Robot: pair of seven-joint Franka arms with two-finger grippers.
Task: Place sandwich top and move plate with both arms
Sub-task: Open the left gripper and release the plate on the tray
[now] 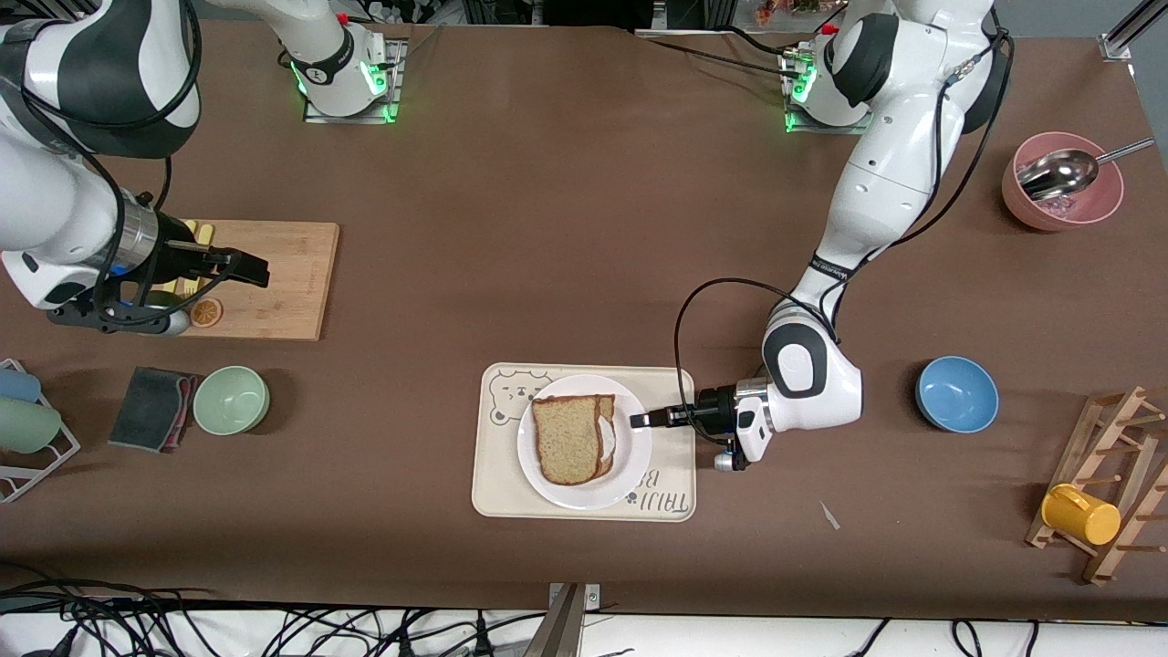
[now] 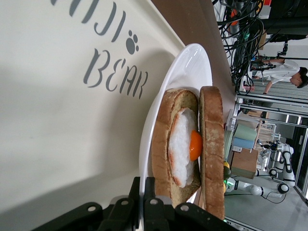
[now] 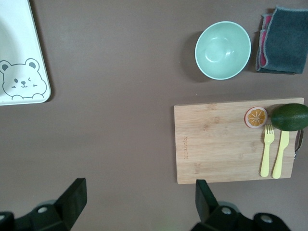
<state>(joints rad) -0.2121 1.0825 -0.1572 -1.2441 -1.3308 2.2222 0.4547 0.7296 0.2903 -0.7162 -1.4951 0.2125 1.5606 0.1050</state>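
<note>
The sandwich top (image 1: 566,440), a light brown speckled slice, lies on a darker slice with a fried egg (image 1: 607,438) on the white plate (image 1: 584,493). The plate sits on a cream bear tray (image 1: 497,488). My left gripper (image 1: 637,420) is at the plate's edge toward the left arm's end, shut on the rim. The left wrist view shows its fingers (image 2: 137,190) pinching the rim (image 2: 187,67), with the top slice (image 2: 211,144) over the egg (image 2: 195,144). My right gripper (image 1: 255,269) hangs open and empty over the cutting board (image 1: 274,283).
On the board lie a green fruit (image 3: 290,116), an orange slice (image 3: 255,117) and a yellow fork and knife (image 3: 272,154). A green bowl (image 1: 231,399) and a dark cloth (image 1: 151,395) lie nearer the camera. A blue bowl (image 1: 956,392), a pink bowl with a spoon (image 1: 1063,182) and a mug rack (image 1: 1095,493) are at the left arm's end.
</note>
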